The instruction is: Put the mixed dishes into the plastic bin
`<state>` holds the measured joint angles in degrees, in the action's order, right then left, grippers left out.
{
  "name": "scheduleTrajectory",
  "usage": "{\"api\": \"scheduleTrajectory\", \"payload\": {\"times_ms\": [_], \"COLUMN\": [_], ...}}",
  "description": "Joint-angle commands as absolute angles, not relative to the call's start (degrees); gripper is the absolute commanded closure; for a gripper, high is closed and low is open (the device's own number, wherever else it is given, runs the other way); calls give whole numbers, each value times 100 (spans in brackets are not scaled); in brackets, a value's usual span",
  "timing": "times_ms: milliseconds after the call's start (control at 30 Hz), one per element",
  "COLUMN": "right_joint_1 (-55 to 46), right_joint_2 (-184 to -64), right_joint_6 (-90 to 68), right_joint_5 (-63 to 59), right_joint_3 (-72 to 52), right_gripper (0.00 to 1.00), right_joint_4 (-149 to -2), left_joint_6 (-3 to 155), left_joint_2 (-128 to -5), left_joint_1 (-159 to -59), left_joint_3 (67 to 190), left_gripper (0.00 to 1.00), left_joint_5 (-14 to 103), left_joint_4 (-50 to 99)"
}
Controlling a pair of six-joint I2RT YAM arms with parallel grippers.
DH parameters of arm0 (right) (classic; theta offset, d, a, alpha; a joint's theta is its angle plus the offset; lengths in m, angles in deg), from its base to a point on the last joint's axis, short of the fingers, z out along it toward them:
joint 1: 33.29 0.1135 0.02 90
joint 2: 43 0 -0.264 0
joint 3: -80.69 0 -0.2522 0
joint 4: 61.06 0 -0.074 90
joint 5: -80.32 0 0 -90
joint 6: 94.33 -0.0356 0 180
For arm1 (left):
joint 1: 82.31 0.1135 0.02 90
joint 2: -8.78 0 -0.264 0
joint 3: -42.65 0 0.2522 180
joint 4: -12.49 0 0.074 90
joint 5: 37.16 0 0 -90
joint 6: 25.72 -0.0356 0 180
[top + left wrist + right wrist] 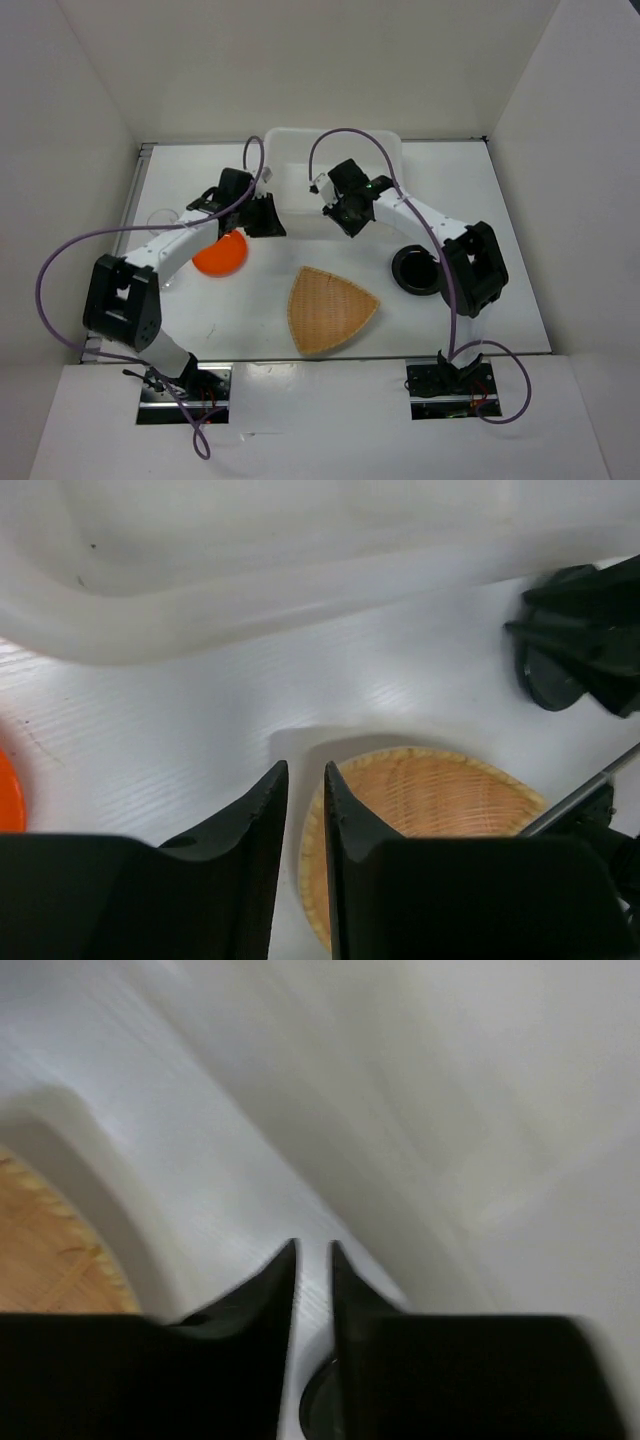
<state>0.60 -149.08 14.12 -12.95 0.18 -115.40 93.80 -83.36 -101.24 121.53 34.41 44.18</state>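
The translucent white plastic bin (335, 150) stands at the back centre; its rim also shows in the left wrist view (250, 590). The tan woven basket tray (331, 310) lies at the front centre. The orange plate (220, 254) lies left of it, partly under my left arm. The black plate (417, 270) lies to the right. One clear cup (160, 217) shows faintly at the far left; I cannot make out the other. My left gripper (266, 216) hovers by the bin's front left corner, jaws nearly together and empty. My right gripper (341, 216) hovers at the bin's front edge, jaws nearly together and empty.
White walls enclose the table on three sides. In the left wrist view the basket tray (440, 800) lies below the fingers and the right gripper's black body (585, 630) is at the right. The right wrist view is blurred.
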Motion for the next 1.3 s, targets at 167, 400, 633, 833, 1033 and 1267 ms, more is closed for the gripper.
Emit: {"api": "scheduleTrajectory", "payload": {"times_ms": [167,400,633,833,1033,1267], "right_joint_1": [125,125,125,125,125,125], "right_joint_2": [-13126,-13167,-13835,-14818,-15206,-15321], "right_joint_6": [2097,2326,2599,3029,3144,2994], "right_joint_5": [509,1079,1818,2187,2302,2249], "right_joint_3": [-1628,-2095,-2166,-1876,-1770,-1770], "right_gripper": [3,2,2,2,20,100], "right_joint_4": [-12271,-12386,-12712,-13125,-13257,-13204], "left_joint_6": [9004,8827,8774,8774,8774,8599], "left_joint_2": [-6234,-5240,-4651,-4088,-3763,-3499], "left_joint_1": [-9795,-9426,-9250,-9197,-9197,-9197], "left_joint_3": [12601,12602,12707,12514,12330,12277], "left_gripper": [49,0,0,0,0,0], "left_joint_5": [3685,3746,4166,4432,4713,5099], "left_joint_4": [5268,5780,6298,6632,6817,6870]}}
